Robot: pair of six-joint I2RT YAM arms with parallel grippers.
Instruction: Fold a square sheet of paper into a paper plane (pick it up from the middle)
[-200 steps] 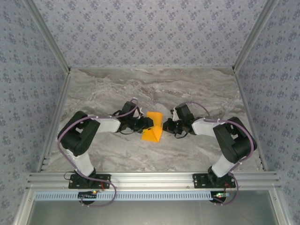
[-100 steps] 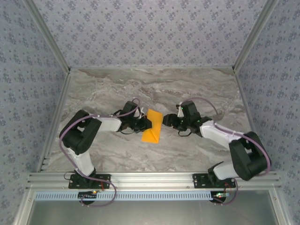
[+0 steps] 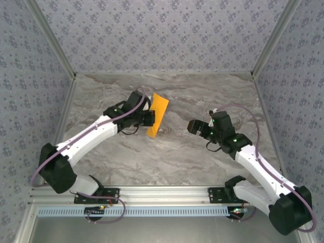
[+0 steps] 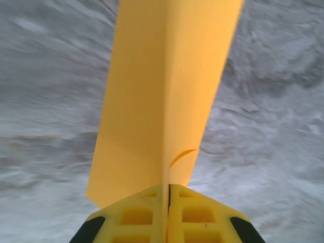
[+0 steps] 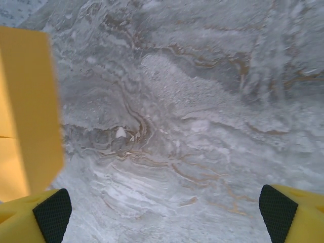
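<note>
A folded sheet of thin bright orange paper [image 3: 158, 114] stood on edge just above the centre of the overhead frame. It was pinched along its left side by the left gripper [image 3: 150, 117], whose white arm reached up from the lower left over the grey veined marble tabletop [image 3: 167, 157]. The paper leaned with its top edge toward the upper right and its lower corner pointing down at the tabletop; whether that corner touched the stone could not be told. In the left wrist view, the two yellow fingers [image 4: 136, 217] at the bottom of the frame were pressed together on the paper [image 4: 162, 91]. The paper ran up the middle of that frame as a long strip with a sharp crease down its centre and a small curved mark just above the left gripper [image 4: 168, 195]. Right of centre in the overhead frame, the right gripper [image 3: 192, 126] sat well apart from the paper. Its own camera showed the right gripper [image 5: 162, 223] spread wide and empty, with one black-padded yellow finger [image 5: 30, 215] in each bottom corner. The marble tabletop [image 5: 177, 126] lay between them, and the orange paper [image 5: 25, 101] ran along the left edge.
</note>
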